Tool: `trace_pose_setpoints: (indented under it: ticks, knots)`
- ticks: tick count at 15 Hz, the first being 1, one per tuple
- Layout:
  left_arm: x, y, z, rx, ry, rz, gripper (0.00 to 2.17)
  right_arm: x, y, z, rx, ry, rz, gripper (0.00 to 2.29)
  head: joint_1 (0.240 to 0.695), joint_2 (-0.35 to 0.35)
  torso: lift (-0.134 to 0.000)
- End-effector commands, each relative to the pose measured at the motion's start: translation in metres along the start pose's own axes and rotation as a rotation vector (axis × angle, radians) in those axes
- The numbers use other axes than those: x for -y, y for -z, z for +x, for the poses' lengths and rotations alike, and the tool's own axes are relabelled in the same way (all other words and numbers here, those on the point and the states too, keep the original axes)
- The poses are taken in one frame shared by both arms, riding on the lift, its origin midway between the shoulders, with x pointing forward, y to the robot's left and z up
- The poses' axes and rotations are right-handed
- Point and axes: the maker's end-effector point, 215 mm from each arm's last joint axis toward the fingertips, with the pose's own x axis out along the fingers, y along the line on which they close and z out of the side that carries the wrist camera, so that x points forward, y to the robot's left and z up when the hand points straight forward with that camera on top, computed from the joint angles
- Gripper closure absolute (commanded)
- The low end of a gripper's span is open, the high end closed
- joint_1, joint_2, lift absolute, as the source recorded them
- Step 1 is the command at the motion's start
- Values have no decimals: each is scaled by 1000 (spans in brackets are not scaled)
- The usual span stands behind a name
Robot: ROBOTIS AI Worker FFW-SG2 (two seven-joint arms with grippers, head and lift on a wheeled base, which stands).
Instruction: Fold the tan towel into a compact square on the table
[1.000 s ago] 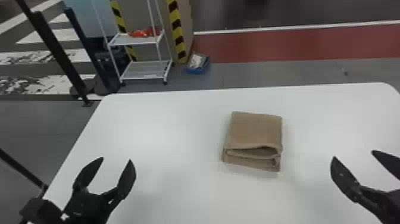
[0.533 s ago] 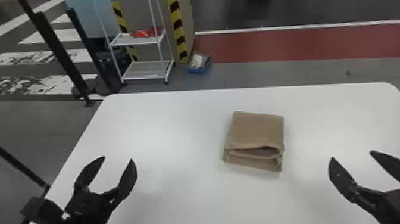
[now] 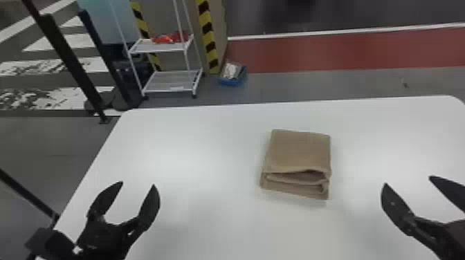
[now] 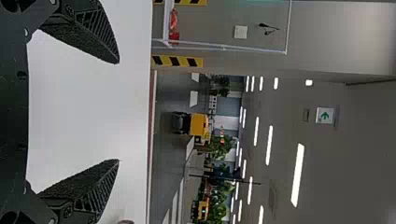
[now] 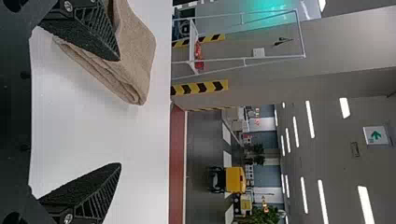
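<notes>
Nearer the towel (image 3: 299,150) by a small touch than a second ago, the right gripper (image 3: 408,180) has edged inward, while the towel and the left gripper (image 3: 137,184) look to have kept their places. From where I'm standing, the towel lies flat on the white table (image 3: 207,145), already folded into a thick, roughly square bundle. Its layered edge faces the robot, and the upper fold gapes a little there, with the layers below peeking out.

Both grippers stand apart from it, one to each side and a bit closer to the robot than it is; the right one is the nearer of the two. The left one has its two black fingers spread wide with nothing between them, and the right one is just as wide and just as empty. In the right wrist view, one finger (image 5: 91,32) crosses in front of part of the towel.

Well beyond the towel and a little to its left, a blue bin (image 3: 231,82) sits on the floor holding something whitish (image 3: 231,71), hard to make out. Farther left of the towel, a white wire rack (image 3: 157,50) carries red items (image 3: 169,38) on its upper shelf.
</notes>
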Motion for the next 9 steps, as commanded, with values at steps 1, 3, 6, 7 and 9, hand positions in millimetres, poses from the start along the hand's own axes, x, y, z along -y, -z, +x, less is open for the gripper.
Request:
trace_pose_setpoints:
  ticks: [1, 3, 6, 7, 9]
  knots:
    - [-1, 2, 0, -4, -1, -2, 137, 0, 2, 1, -3, 1, 5, 80, 695, 191, -124]
    - [0, 0, 0, 0, 0, -4, 137, -1, 2, 1, -1, -1, 5, 80, 695, 191, -124]
    - [0, 1, 0, -2, 0, -4, 137, -3, 2, 2, -1, -5, 5, 80, 695, 192, -124]
    - [-1, 0, 0, 0, -1, -5, 137, -3, 1, 3, 1, -5, 6, 80, 695, 193, -124]
    - [-2, 2, 0, -3, -2, -6, 137, -2, 4, 3, -4, -4, 6, 80, 695, 196, -124]
